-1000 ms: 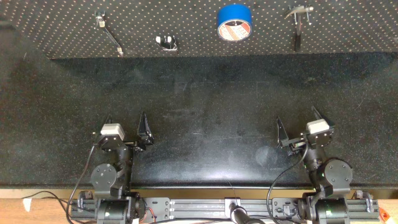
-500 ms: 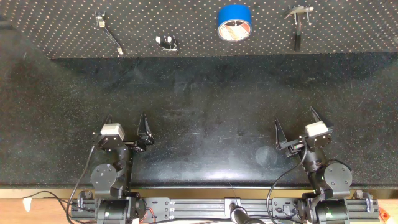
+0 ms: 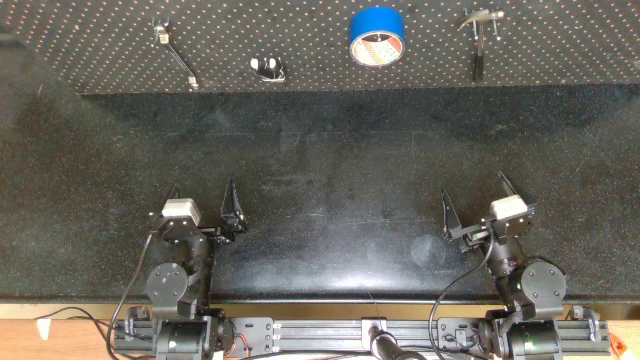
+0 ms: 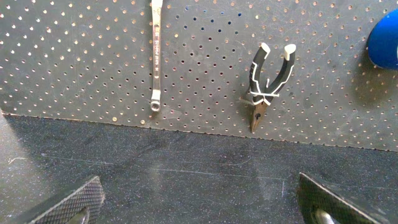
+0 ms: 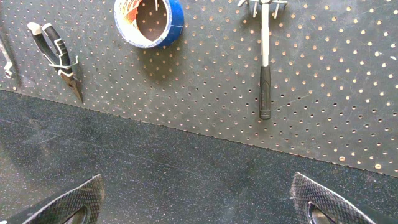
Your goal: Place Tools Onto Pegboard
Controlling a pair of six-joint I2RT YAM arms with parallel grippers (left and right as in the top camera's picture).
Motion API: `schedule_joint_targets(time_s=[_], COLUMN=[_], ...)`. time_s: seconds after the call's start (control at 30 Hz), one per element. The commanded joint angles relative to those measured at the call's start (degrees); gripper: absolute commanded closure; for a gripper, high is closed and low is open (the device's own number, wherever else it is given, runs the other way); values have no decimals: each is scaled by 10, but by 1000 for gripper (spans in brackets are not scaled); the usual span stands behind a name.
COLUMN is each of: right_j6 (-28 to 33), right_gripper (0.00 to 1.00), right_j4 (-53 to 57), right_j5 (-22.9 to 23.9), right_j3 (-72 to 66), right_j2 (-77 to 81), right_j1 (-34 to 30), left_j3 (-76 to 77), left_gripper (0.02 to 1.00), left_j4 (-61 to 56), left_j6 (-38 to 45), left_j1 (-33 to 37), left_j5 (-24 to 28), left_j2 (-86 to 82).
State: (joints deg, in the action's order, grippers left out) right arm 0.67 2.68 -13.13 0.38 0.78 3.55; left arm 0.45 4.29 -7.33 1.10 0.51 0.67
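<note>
Several tools hang on the black pegboard (image 3: 90, 40) at the far side: a wrench (image 3: 176, 54) (image 4: 155, 56), black-and-white pliers (image 3: 269, 68) (image 4: 266, 81) (image 5: 57, 57), a roll of blue tape (image 3: 376, 37) (image 5: 149, 22) and a hammer (image 3: 479, 38) (image 5: 265, 56). My left gripper (image 3: 203, 203) (image 4: 199, 202) rests open near the table's front edge on the left, nothing between its fingers. My right gripper (image 3: 477, 204) (image 5: 199, 199) rests open near the front edge on the right, also holding nothing. Both face the pegboard from far back.
The dark table mat (image 3: 330, 150) lies bare between the grippers and the pegboard. Arm bases and cables run along the front edge (image 3: 370, 330).
The right gripper has shifted slightly left and settled. The left arm and the hanging tools have not moved.
</note>
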Motion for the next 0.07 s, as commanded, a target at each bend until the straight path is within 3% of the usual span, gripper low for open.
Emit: schedule_joint_targets(time_s=[0.03,0.07], right_j6=[-7,-6], right_gripper=[25,25], right_j4=[3,3], right_j5=[7,7], right_j3=[-2,-2], right_j2=[-7,-7], right_j1=[4,4], left_j3=[-1,-1], left_gripper=[23,23], left_j4=[4,4], left_j6=[-3,-3], left_j1=[2,2], left_j5=[6,6], left_j2=[-5,-5])
